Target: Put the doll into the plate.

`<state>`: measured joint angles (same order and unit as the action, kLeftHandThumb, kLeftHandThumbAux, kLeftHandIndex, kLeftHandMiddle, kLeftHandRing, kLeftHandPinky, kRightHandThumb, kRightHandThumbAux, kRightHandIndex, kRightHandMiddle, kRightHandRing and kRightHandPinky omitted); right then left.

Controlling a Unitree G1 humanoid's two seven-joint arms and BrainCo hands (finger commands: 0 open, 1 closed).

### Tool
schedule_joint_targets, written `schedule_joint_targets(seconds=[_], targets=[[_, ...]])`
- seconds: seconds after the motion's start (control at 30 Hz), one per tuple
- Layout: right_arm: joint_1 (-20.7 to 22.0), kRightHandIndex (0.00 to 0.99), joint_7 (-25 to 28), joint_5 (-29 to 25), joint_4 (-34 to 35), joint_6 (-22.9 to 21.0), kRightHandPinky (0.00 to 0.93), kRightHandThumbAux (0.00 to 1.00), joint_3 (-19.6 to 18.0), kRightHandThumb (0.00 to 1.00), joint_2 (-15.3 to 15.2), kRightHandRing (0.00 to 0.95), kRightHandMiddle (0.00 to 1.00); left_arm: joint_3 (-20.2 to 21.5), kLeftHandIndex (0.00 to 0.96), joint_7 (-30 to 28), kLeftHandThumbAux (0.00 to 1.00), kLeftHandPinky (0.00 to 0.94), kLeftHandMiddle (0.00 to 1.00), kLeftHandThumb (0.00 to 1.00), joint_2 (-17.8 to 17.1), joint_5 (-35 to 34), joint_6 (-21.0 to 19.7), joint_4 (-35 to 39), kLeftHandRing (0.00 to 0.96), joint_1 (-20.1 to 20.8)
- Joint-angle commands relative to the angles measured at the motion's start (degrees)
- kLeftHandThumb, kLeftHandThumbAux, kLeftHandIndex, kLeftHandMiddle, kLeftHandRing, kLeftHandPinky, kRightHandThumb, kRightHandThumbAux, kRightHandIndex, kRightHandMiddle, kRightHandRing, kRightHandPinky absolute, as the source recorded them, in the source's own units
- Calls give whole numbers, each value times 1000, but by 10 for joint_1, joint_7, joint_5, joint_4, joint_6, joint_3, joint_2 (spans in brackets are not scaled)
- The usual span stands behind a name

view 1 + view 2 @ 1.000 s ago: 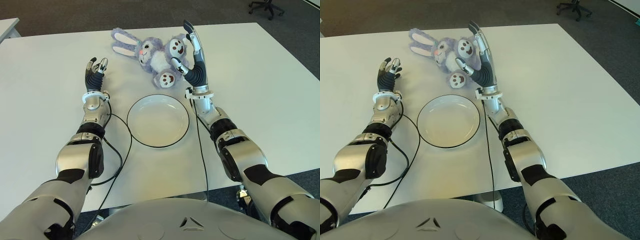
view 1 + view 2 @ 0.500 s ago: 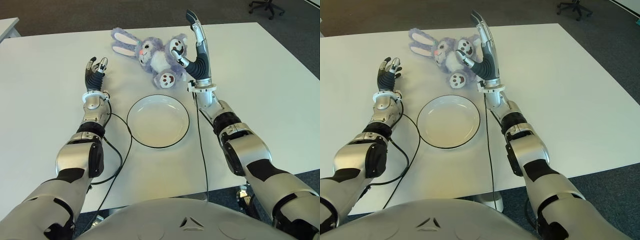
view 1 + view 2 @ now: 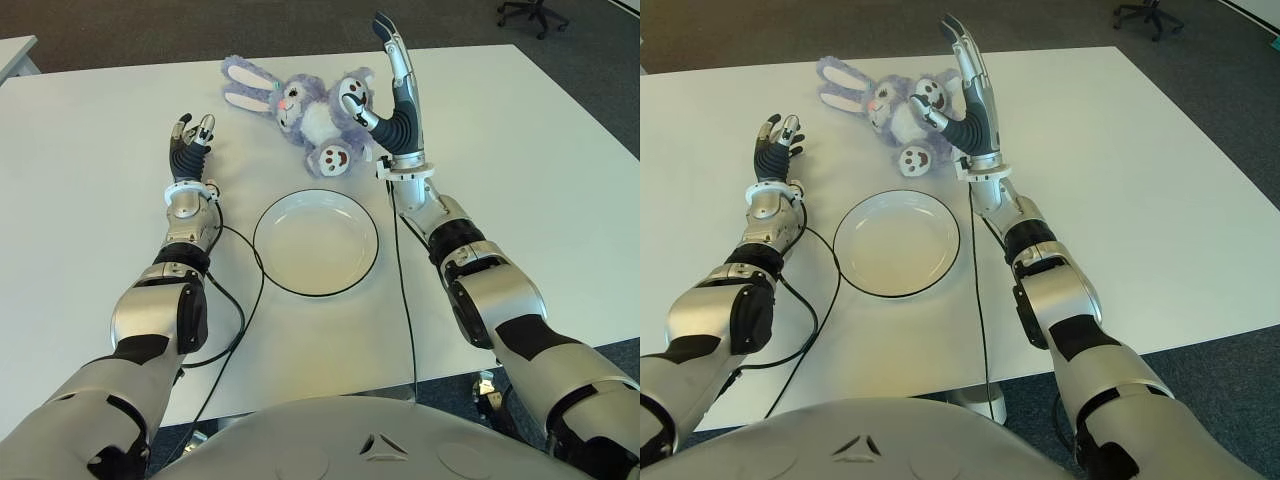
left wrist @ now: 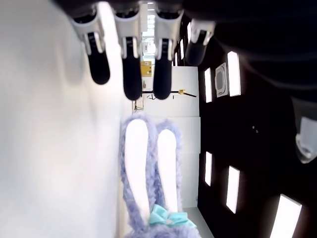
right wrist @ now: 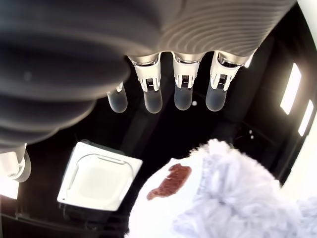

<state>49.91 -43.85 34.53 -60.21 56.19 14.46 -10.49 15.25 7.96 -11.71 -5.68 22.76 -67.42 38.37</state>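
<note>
- Now the right hand (image 3: 395, 95) had edged farther up the table since 1 s earlier, fingers straight, open, beside the doll (image 3: 305, 108).
- Doll lay beyond the plate (image 3: 316, 241), untouched.
- Left hand (image 3: 189, 148) stayed open.

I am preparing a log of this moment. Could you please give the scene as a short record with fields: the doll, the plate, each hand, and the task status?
doll: purple rabbit doll, lying on the white table, beyond the plate
plate: white plate, holds nothing, between the two arms
right hand: right hand, fingers open and extended, beside the doll's foot, nothing grasped
left hand: left hand, open, idle, to the left of the doll
task status: doll not yet grasped, not in plate
</note>
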Motion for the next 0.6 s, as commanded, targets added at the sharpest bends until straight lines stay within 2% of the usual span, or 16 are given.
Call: schedule_joint_targets(seconds=[0.03, 0.37, 0.6], targets=[[4, 0, 3, 3, -2, -6, 0, 339, 4, 299, -3, 0, 0, 3, 112, -7, 419, 236, 258, 0, 20, -4, -32, -36, 265, -48], [9, 0, 15, -4, -5, 0, 6, 351, 5, 304, -3, 0, 0, -2, 118, -6, 418, 226, 253, 0, 17, 1, -30, -35, 254, -48], [13, 0, 34, -8, -12, 9, 50, 375, 8, 294, -2, 0, 0, -4, 122, -3, 414, 227, 258, 0, 16, 3, -32, -34, 262, -47]])
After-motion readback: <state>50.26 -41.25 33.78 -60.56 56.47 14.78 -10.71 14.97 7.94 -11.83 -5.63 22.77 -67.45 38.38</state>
